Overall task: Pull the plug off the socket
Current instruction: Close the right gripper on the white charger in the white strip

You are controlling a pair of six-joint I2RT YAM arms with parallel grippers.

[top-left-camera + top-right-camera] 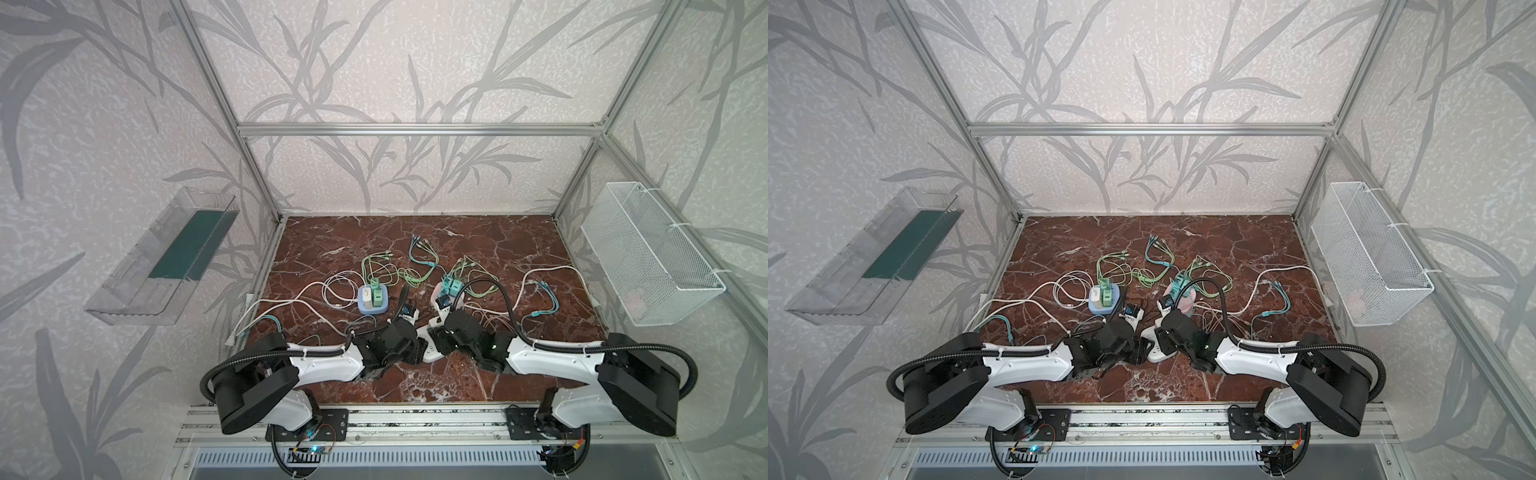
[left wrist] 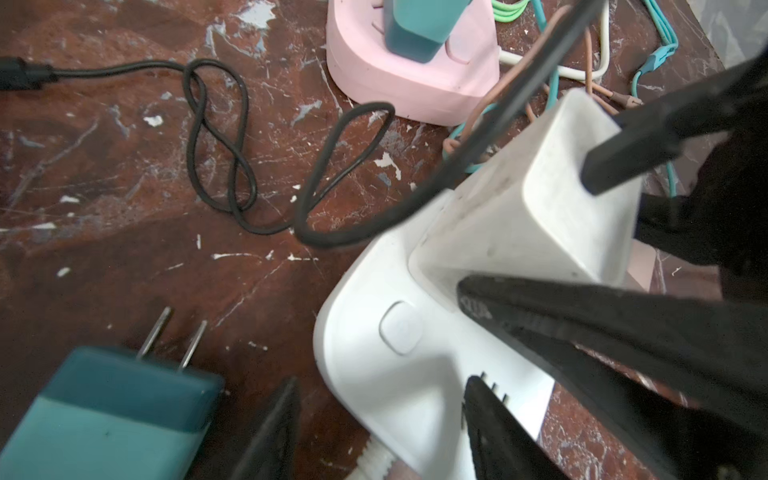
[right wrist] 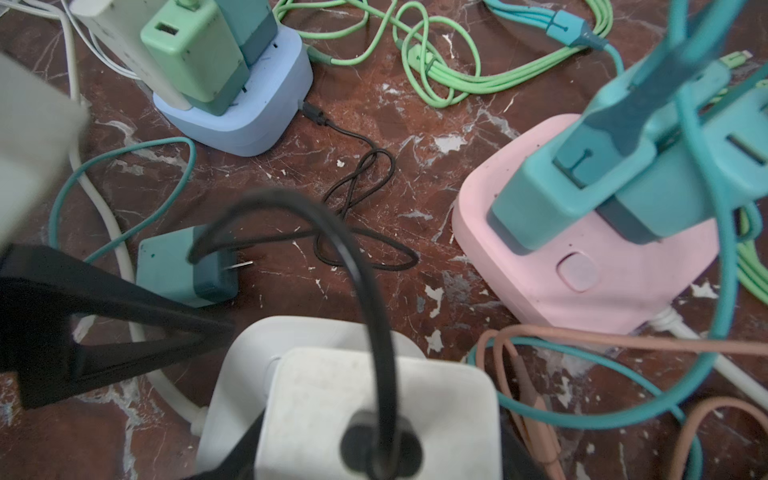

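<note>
- Closest to the lens in the right wrist view is the white plug [image 3: 449, 415], a blocky charger standing upright in the white socket [image 2: 395, 374]. The pair sits at the front middle of the marble table [image 1: 498, 386], between the two arms.
- Right gripper [image 2: 528, 232]: clenched on the white plug, with one finger laid along each opposite face.
- Left gripper [image 2: 382, 384]: jaws apart, straddling the end of the white socket. One finger reaches over its top and the other is just beside it, with a gap showing, so nothing is grasped yet.
- Progress, as I judge it: the plug is gripped but still fully seated in its recess, so the pull itself is left. The socket looks light and is not yet pinned, so it could lift with the plug.
- A black cable [image 2: 216, 137] leaves the plug's top, arches over it and loops across the table. It may drag or snag on the way up.
- A loose teal charger [image 2: 108, 415] lies on its side just beside the socket, prongs bare, near the left gripper's outer finger.
- A pink socket [image 3: 582, 282] carrying teal chargers stands near, behind the white one. Peach and teal cables [image 3: 623, 340] trail between them.
- A blue socket [image 3: 249, 120] with green and white chargers stands farther back, well apart, amid green and white cable coils.
</note>
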